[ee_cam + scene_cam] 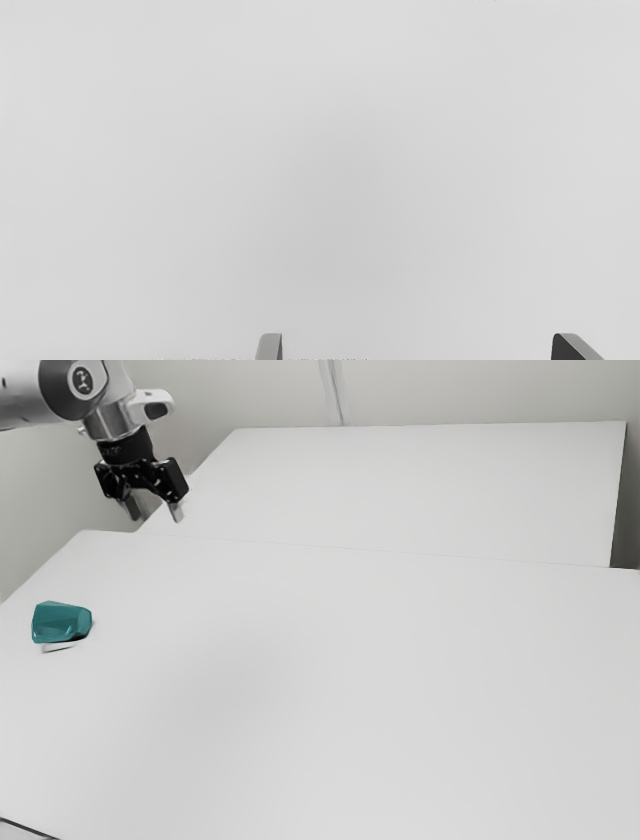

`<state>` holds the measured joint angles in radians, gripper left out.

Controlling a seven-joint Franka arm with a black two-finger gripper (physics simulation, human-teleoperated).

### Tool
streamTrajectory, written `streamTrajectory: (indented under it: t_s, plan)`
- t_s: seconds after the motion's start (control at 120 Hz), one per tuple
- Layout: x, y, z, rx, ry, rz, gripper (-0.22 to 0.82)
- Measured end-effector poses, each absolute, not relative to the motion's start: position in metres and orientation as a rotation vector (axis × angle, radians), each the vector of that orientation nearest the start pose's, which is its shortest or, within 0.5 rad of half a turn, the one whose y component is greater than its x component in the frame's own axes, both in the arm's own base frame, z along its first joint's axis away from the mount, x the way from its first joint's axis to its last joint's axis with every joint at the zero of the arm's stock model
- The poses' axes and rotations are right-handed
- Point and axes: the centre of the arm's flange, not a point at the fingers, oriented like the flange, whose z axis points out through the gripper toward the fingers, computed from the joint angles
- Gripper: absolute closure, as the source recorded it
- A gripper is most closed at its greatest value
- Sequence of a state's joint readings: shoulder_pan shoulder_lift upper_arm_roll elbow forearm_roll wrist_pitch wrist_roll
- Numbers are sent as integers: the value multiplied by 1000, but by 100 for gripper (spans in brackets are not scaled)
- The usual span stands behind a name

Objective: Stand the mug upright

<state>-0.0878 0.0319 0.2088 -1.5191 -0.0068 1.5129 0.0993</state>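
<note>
Mug on its side — claw (spread wide) aloft, tips downward, well apart from it.

Plain room, pale walls

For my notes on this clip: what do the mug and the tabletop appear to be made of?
The teal mug looks like glazed ceramic or glossy plastic: its faceted side shows lighter and darker patches. The tabletop seems a smooth, matte white laminate or painted board, with soft shading and no visible grain.
</note>
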Motion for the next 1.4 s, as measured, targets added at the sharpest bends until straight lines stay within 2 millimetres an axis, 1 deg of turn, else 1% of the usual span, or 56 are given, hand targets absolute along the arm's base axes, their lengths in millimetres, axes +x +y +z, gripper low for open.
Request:
streamTrajectory:
  t_s: [0.075, 0.217, 0.267, 0.308, 0.4, 0.542, 0.667, 0.767, 0.817, 0.892, 0.992, 1.117, 1.3, 1.358, 1.4]
  plan:
    - [550, 103, 624, -3142, -142, 68, 2]
    - [536, 191, 614, -3123, -368, 88, 2]
    - [532, 217, 611, -3114, -425, 91, 2]
    - [532, 233, 609, -3107, -448, 88, 2]
    - [533, 260, 599, -3104, -460, 101, 2]
    - [524, 320, 576, -3108, -484, 85, 2]
    - [509, 374, 553, -3137, -508, 47, 2]
    - [499, 422, 533, -3173, -529, -14, 2]
    - [490, 443, 525, -3202, -540, -56, 2]
    - [472, 473, 518, -3246, -557, -155, 2]
    - [449, 505, 508, -3309, -569, -321, 2]
    - [422, 539, 492, -3358, -555, -505, 2]
    - [401, 570, 460, -3404, -460, -706, 2]
    - [395, 579, 455, -3400, -418, -751, 2]
    - [395, 584, 453, -3393, -376, -776, 2]
